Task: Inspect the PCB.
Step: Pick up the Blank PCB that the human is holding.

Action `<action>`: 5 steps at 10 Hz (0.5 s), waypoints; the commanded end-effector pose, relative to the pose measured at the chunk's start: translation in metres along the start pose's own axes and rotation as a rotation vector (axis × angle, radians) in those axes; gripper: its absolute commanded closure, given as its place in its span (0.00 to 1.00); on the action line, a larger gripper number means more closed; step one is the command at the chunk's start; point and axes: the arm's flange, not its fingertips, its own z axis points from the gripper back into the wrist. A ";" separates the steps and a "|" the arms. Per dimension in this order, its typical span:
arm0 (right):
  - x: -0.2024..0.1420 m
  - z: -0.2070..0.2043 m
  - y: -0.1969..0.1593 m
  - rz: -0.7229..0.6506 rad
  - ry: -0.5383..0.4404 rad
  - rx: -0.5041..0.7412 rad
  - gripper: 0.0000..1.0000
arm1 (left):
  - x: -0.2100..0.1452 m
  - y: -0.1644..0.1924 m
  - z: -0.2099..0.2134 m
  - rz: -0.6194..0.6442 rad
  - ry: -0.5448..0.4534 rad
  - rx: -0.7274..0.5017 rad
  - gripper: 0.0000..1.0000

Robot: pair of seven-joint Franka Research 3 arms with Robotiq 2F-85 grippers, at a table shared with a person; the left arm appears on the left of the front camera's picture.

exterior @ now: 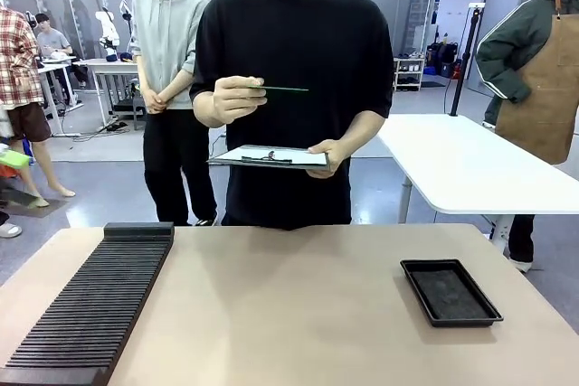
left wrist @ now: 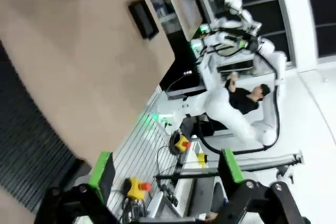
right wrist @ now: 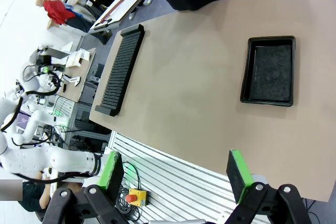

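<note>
The thin green rectangular PCB (exterior: 285, 89) is held edge-on in the person's raised hand (exterior: 231, 99), above a dark clipboard with white paper (exterior: 271, 157) in their other hand (exterior: 336, 153), beyond the tan bench (exterior: 289, 305). The left tool (left wrist: 166, 174) and right tool (right wrist: 175, 174) both stand apart, holding nothing

On the tan, smooth-topped table (exterior: 298, 314), the long black ribbed plastic rack (exterior: 90, 300) lies along the left side, running from the near edge toward the far one. The shallow black rectangular tray (exterior: 450, 291) lies on the right side, well apart from it, with bare tabletop between them. Behind the far edge, at the middle, stands a person in a black T-shirt (exterior: 289, 51), holding the thin green rectangular PCB (exterior: 285, 89) just above the dark clipboard with white paper (exterior: 271, 157). A white flat-topped table (exterior: 461, 164) stands farther back on the right
</note>
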 end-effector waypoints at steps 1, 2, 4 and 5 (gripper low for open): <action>-0.002 -0.001 0.000 0.013 -0.001 0.005 0.00 | -0.051 -0.045 0.019 0.008 -0.038 0.125 0.00; -0.002 -0.001 0.000 0.013 -0.001 0.005 0.00 | -0.071 -0.069 0.033 0.009 -0.045 0.202 0.00; -0.002 -0.001 0.000 0.013 -0.001 0.005 0.00 | -0.096 -0.107 0.048 0.003 -0.056 0.306 0.00; -0.002 -0.001 0.000 0.013 -0.001 0.005 0.00 | -0.106 -0.120 0.050 0.007 -0.057 0.324 0.00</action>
